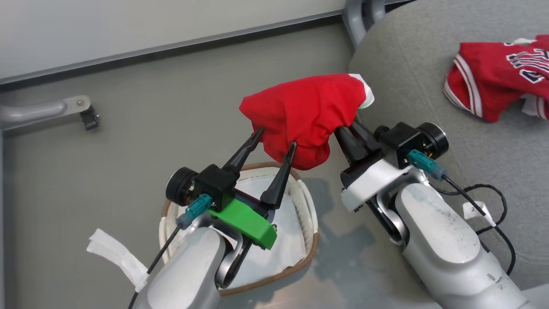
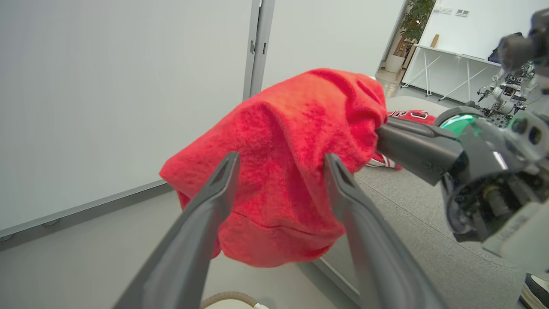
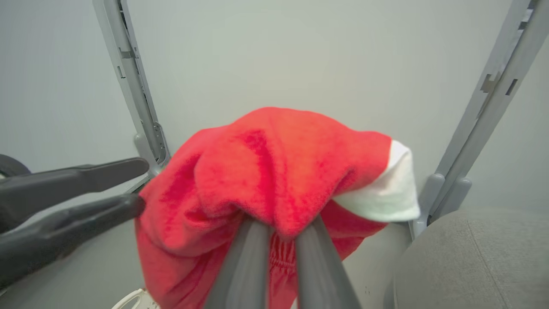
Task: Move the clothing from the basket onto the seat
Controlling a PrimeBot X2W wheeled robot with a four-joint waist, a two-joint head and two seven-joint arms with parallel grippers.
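Note:
The plain red garment (image 1: 304,116) hangs in the air between the basket and the seat, bunched, with a white patch at its far end. My right gripper (image 1: 348,128) is shut on its right side; in the right wrist view the cloth (image 3: 279,163) is pinched between the fingers of that gripper (image 3: 281,225). My left gripper (image 1: 276,138) stands open, its fingertips (image 2: 231,159) at the garment's (image 2: 291,128) near face without pinching it. The striped jersey (image 1: 497,77) lies on the grey seat (image 1: 407,64). Below my left wrist sits the white basket, showing its brown rim (image 1: 300,262).
A grey wall and its dark skirting run along the back. A metal leg with a caster (image 1: 85,116) reaches in at the left, and a frame post (image 1: 360,17) stands by the seat's corner. A white tag is fixed to my left arm's cable. A dark shoe (image 2: 536,287) shows by the seat.

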